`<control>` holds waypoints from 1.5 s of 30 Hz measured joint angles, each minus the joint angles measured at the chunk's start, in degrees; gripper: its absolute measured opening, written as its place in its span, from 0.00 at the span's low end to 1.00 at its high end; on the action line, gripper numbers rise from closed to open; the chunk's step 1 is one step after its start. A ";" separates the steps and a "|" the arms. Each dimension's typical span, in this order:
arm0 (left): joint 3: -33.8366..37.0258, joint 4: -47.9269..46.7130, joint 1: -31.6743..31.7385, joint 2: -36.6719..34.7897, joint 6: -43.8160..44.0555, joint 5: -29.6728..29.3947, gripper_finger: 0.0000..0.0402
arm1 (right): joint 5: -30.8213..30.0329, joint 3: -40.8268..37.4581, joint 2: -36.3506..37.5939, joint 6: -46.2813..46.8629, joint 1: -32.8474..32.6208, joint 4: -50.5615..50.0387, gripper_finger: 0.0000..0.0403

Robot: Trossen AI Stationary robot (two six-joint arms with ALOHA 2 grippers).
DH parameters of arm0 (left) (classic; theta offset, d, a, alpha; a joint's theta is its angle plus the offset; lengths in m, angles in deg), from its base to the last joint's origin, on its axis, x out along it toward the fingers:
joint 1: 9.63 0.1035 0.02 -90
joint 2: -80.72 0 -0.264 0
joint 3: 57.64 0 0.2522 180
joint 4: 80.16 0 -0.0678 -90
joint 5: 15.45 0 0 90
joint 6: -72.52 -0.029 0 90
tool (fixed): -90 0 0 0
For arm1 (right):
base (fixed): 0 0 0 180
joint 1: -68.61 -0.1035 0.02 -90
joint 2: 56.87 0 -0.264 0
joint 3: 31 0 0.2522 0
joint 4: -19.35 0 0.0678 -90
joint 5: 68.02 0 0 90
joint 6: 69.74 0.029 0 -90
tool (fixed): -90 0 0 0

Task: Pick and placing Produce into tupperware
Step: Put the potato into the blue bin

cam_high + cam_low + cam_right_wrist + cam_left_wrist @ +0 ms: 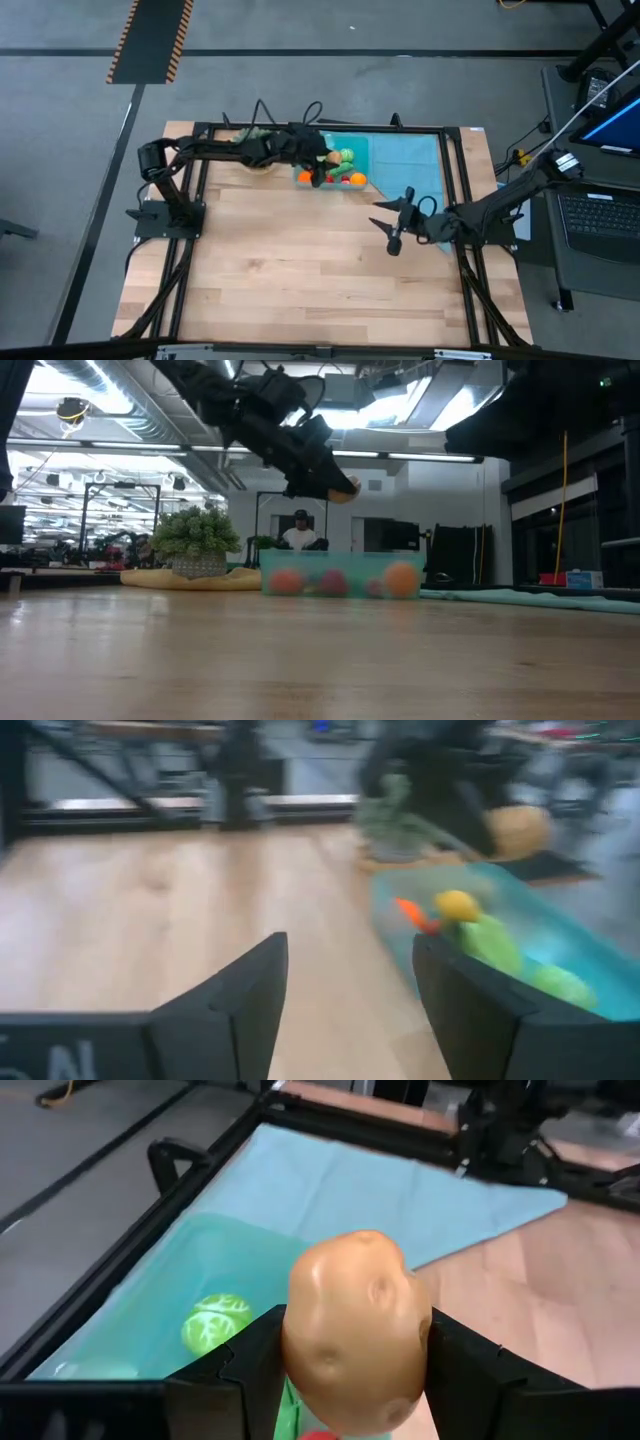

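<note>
Table point(300, 270) of pale wooden planks, smooth and striped with seams, fills most of the high view inside a dark metal frame point(190, 250). A flat teal cloth point(405, 155) lies over its far right part, its edge running at a slant across the wood. On the cloth's near left side sits the tupperware point(330, 165), a shallow rectangular tub of clear teal-tinted plastic; through its wall in the low view the produce point(402, 579) shows as soft round orange and red blobs. From above, green, orange and red pieces lie packed in the tub, among them a round, veined pale green cabbage point(216, 1323) and a yellow piece point(456, 905). Left of the tub stands a bushy green plant point(195, 532) by a tan dish point(190, 579). The left gripper point(355, 1370) hangs above the tub, its two dark fingers pinching a potato point(355, 1335), a tan, smooth, lumpy oval with shallow dimples, held clear of the produce below. The right gripper point(393, 222) moves over bare wood near the cloth's near edge, well apart from the tub, its blunt dark fingers spread with nothing between them.
</note>
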 joint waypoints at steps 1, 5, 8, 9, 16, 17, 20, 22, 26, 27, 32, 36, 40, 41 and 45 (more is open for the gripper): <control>-0.97 -1.96 0.10 0.00 -0.18 -0.08 0.46 | 3.21 0.00 1.38 -0.87 0.77 -1.06 0.54; -3.87 -8.40 0.55 0.00 -1.34 -0.31 0.46 | 15.01 0.00 6.51 -4.84 2.92 -4.70 0.54; -6.40 -15.05 1.00 0.00 -1.42 -0.27 0.46 | 20.69 0.00 9.26 -6.33 4.25 -8.15 0.54; -7.20 -16.99 1.16 0.00 -1.44 -0.28 0.46 | 21.50 0.00 9.83 -6.57 4.69 -8.79 0.54; -12.28 -26.80 2.23 -0.02 -1.46 0.15 0.46 | 22.34 0.00 11.31 -7.34 7.27 -11.88 0.54; -12.75 -27.22 2.30 0.13 -1.46 0.15 0.46 | 22.34 0.00 11.32 -7.96 7.60 -11.86 0.54; -13.59 -27.28 2.45 0.64 -1.68 0.18 0.46 | 22.34 0.00 11.43 -8.22 8.59 -11.79 0.54; -13.80 -27.15 2.45 1.35 -2.28 0.26 0.46 | 22.36 0.00 11.46 -8.22 9.08 -11.78 0.54; -13.80 -27.38 2.45 3.34 -2.58 0.28 0.46 | 22.36 0.00 11.46 -8.31 9.15 -11.79 0.54; -13.80 -27.16 2.45 3.99 -2.64 0.30 0.46 | 22.36 0.00 11.46 -8.33 9.15 -11.77 0.54; -13.78 -26.03 2.53 7.66 -2.97 0.53 0.46 | 22.36 0.00 11.46 -8.35 9.15 -12.05 0.54; -13.78 -24.62 2.56 9.91 -2.99 1.99 0.46 | 22.36 0.00 11.46 -8.35 9.15 -12.23 0.54; -13.76 -24.03 2.56 11.82 -3.01 2.30 0.46 | 22.36 0.00 11.46 -8.35 9.15 -12.59 0.54; -13.75 -23.97 2.56 12.19 -3.01 2.80 0.46 | 22.36 0.00 11.46 -8.34 9.15 -12.74 0.54; -13.74 -22.51 2.56 14.24 -3.01 5.86 0.46 | 22.34 0.00 11.46 -8.37 9.15 -12.95 0.54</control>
